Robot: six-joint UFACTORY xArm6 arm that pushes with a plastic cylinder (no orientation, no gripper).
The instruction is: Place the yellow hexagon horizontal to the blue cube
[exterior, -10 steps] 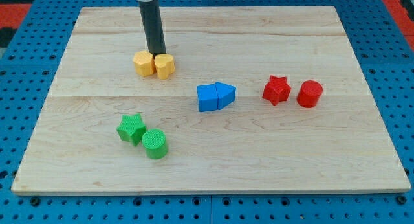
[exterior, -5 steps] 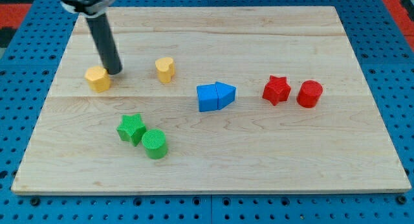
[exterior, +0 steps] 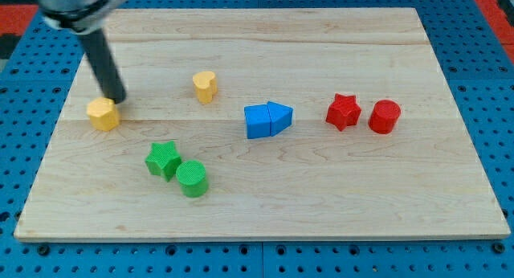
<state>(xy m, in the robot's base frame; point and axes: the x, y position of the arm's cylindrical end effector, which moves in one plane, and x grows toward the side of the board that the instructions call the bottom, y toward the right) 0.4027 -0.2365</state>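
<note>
The yellow hexagon (exterior: 103, 114) lies near the board's left edge. My tip (exterior: 117, 98) stands just above and to the right of it, touching or nearly touching it. The blue cube (exterior: 258, 122) sits near the middle of the board, with a blue pointed block (exterior: 280, 117) pressed against its right side. The hexagon is far to the left of the cube, at about the same height in the view. A second yellow block (exterior: 206, 86) lies apart, up and left of the cube.
A green star (exterior: 163, 159) and a green cylinder (exterior: 193, 179) sit together at the lower left. A red star (exterior: 344, 112) and a red cylinder (exterior: 385, 116) sit at the right. The wooden board (exterior: 321, 206) lies on a blue pegboard.
My tip has pushed the yellow hexagon away from the other yellow block, leftward and a little downward. The other blocks have not moved.
</note>
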